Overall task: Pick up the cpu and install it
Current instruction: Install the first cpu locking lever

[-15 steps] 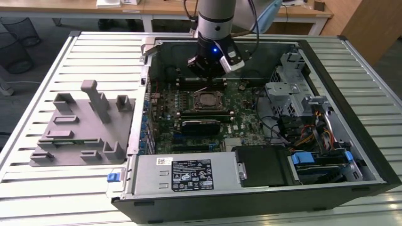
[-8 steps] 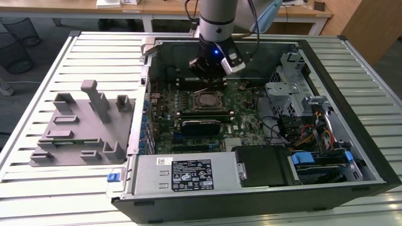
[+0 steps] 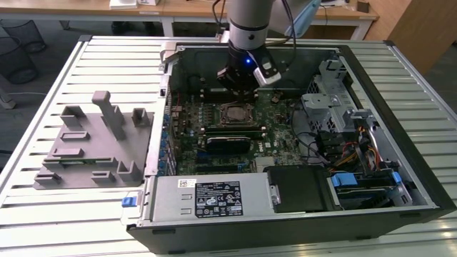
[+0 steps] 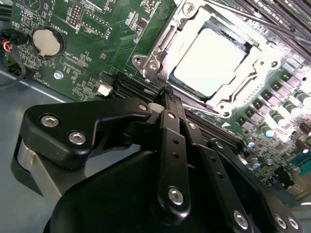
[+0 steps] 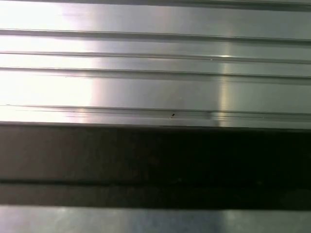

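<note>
- The tool (image 3: pixel 239 88) sits upper middle in the exterior view, hanging inside the open PC case (image 3: pixel 371 59) just above the socket (image 3: pixel 235 113). Its black linkage fills the lower half of the second wrist view, with the fingers (image 4: pixel 167 99) drawn together to a narrow point and nothing gripped between them.
- The cpu (image 4: pixel 210 60) is in the upper right of the second wrist view, silvery-white top facing up, lying flat inside the socket's metal frame on the green motherboard (image 4: pixel 97 29). The fingertips are near the socket's edge but not touching the chip, as far as anyone can tell.
- A round coin battery (image 4: pixel 47 41) sits on the board in the upper left of that same view.
- Left of the case in the exterior view, the grey fixture blocks (image 3: pixel 96 142) rest on the ribbed metal tabletop (image 3: pixel 107 59).
- The first wrist view shows ribbed metal slats (image 5: pixel 155 73) with a dark band (image 5: pixel 155 165) below them.
</note>
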### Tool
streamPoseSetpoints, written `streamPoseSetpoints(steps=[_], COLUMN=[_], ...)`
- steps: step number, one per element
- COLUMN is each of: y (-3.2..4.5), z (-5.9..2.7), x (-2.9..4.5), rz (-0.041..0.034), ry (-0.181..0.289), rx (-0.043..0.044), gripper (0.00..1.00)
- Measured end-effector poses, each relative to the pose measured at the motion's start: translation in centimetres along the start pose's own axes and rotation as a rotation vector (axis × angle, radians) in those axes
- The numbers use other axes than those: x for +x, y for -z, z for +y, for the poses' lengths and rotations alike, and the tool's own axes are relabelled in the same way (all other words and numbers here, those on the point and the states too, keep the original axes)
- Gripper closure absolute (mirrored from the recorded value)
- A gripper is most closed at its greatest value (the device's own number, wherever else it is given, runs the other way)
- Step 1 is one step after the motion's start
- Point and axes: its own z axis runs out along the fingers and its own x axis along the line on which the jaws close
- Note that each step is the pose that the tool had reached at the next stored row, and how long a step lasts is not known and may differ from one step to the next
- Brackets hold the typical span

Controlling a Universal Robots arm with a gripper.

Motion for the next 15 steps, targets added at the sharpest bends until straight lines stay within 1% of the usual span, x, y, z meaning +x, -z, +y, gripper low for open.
streamPoseSetpoints(steps=[10, 15], y=[-0.79, -0.83], z=[-0.02, -0.03], x=[-0.31, -0.33], rz=[0.0001, 0.0003], ry=[0.004, 0.005], rx=[0.0, 0.0001], gripper=[0.89, 0.89])
